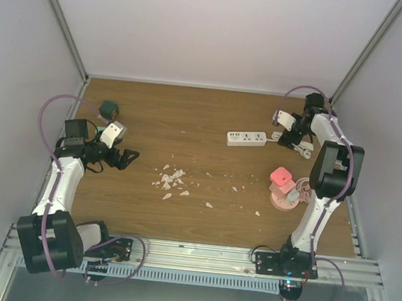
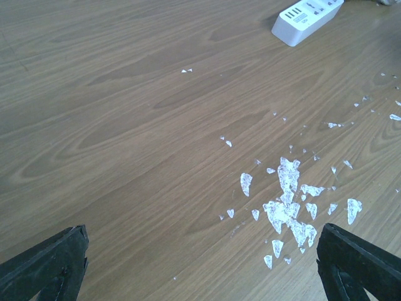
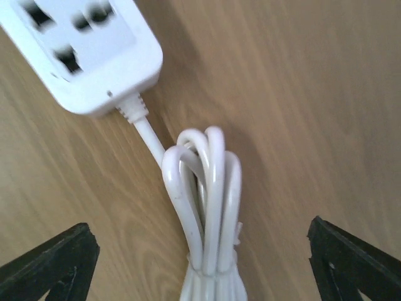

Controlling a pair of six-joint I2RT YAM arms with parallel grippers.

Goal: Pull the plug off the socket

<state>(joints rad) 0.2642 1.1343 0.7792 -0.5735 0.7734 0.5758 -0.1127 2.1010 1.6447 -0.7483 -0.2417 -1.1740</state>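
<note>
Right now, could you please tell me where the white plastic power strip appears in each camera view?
Top external: the white plastic power strip lies right of centre, in the table's far half.
Left wrist: its end shows in the top right corner.
Right wrist: its cable end fills the top left.
Shared landmark: the brown wood-grain tabletop.

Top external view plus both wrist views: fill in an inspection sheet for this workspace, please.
Surface: wooden table, strewn with white scraps.
Job's things: white power strip flat on the table; the sockets in the right wrist view hold no plug.
Clutter: white scraps mid-table; green object far left; pink object on the right.
End effectors: left end effector open, above the table near the scraps; right end effector open over the bundled cord, not touching it.
Cables: bundled cord tied beside the strip; purple cables looped on both arms.
Surroundings: white walls; metal frame.
</note>
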